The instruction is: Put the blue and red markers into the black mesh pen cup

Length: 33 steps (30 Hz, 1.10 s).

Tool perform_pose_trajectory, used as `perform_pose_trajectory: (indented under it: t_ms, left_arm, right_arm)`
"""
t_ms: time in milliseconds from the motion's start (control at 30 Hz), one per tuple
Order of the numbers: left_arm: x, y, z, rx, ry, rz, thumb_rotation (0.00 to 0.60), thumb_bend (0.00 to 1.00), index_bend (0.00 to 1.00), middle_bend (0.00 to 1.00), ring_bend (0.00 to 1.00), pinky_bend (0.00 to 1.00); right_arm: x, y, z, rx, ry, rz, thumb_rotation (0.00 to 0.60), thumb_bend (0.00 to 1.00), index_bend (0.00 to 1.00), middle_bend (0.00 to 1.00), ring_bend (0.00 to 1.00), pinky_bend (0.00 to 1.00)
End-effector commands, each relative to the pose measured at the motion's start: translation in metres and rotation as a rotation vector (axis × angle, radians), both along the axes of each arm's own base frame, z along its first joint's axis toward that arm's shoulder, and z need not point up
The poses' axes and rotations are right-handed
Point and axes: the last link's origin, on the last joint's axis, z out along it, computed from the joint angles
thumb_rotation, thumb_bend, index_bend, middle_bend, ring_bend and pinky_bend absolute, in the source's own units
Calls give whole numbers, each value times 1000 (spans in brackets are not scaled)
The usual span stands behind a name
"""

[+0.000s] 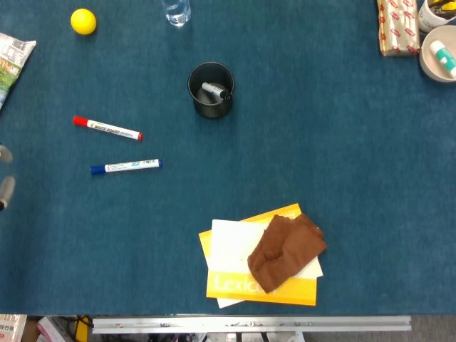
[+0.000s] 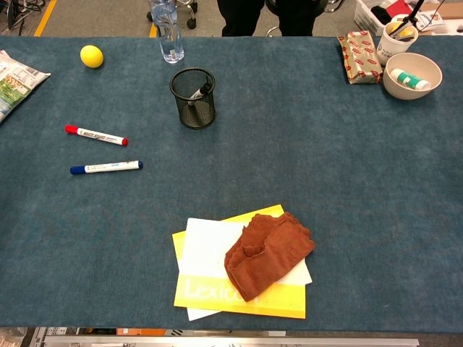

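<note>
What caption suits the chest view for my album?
Red marker and blue marker lie left of the black mesh pen cup on a blue table.

Red marker (image 1: 107,128) and blue marker (image 1: 125,167) lie flat (apart) left of mesh cup (image 1: 211,89).

yellow ball (image 2: 91,56), water bottle (image 2: 166,29), brown cloth (image 2: 268,253), yellow book (image 2: 239,292)
</note>
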Motion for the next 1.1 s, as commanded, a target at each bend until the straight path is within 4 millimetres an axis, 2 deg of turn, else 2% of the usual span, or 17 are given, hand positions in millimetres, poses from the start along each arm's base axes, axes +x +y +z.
perform_pose_trajectory:
  t_ms: [33,333,567,800,1100]
  left_arm:
    - [0,0,0,-2,-2,-2,600,123,235,103,105,320]
    - [4,4,-7,-2,16,77,600,89,224,24,27,220]
    - [19,13,-20,-27,6,76,600,89,322,13,8,176]
    - [30,22,-40,-91,-29,86,600,89,372,0,0,156]
    - [31,28,-70,-174,-4,105,600,92,380,0,0,154]
  right_arm:
    - [0,0,1,0,1,-2,600,0,290,291,308,439]
    - [2,0,3,-10,11,-2,600,0,277,278,293,428]
    - [6,-4,6,-13,18,10,600,0,277,278,293,426]
    - [10,-8,8,-13,26,20,600,0,277,278,293,426]
    - [11,-10,13,-22,28,22,600,0,277,278,293,426]
